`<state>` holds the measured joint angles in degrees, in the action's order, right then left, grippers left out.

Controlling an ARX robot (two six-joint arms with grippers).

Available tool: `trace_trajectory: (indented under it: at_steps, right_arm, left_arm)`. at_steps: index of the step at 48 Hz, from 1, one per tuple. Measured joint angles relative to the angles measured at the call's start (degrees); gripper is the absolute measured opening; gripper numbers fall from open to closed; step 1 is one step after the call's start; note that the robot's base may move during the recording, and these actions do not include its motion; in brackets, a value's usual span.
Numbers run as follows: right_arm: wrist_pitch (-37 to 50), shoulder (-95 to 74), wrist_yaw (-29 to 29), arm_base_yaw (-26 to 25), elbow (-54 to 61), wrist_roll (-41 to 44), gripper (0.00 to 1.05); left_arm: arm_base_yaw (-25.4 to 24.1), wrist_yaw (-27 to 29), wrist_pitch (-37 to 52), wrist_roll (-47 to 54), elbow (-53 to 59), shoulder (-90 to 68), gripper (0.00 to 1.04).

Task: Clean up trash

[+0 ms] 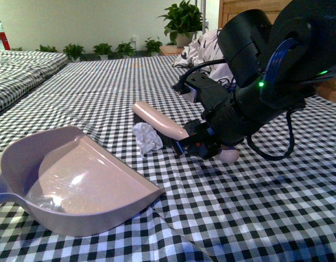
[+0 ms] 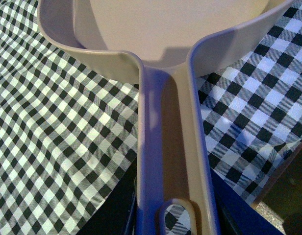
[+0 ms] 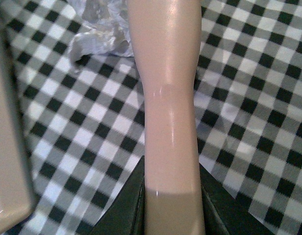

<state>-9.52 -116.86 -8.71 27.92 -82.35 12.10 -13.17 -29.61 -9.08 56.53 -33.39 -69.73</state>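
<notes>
My pink plastic dustpan (image 1: 75,180) sits glossy, with a piece of clear plastic in it, on the checkered tabletop (image 1: 255,207), mouth toward the crumpled white tissue wad (image 1: 147,137) lying just beyond its lip. My left fingers are closed around the dustpan's handle. My right fingers (image 1: 198,143) pinch the smooth pink brush (image 1: 160,121), which reaches down beside the wad.
</notes>
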Motion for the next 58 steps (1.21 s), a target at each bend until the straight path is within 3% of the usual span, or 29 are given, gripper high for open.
trace_trajectory:
  at_steps: [16, 31, 48, 58]
  right_arm:
    - [-0.7, 15.6, -8.5, 1.7, 15.2, 0.6, 0.2]
    - [0.2, 26.6, -12.1, 1.0, 23.1, -0.8, 0.2]
    - [2.7, 29.6, -11.4, -2.3, 22.9, -3.1, 0.2]
    - [7.2, 26.9, -5.0, -3.1, 25.1, 0.5, 0.2]
  left_arm:
    - [0.0, 0.0, 0.0, 0.0, 0.0, 0.0, 0.27]
    - [0.0, 0.0, 0.0, 0.0, 0.0, 0.0, 0.27]
    - [0.0, 0.0, 0.0, 0.1, 0.0, 0.0, 0.27]
    - [0.0, 0.0, 0.0, 0.1, 0.0, 0.0, 0.27]
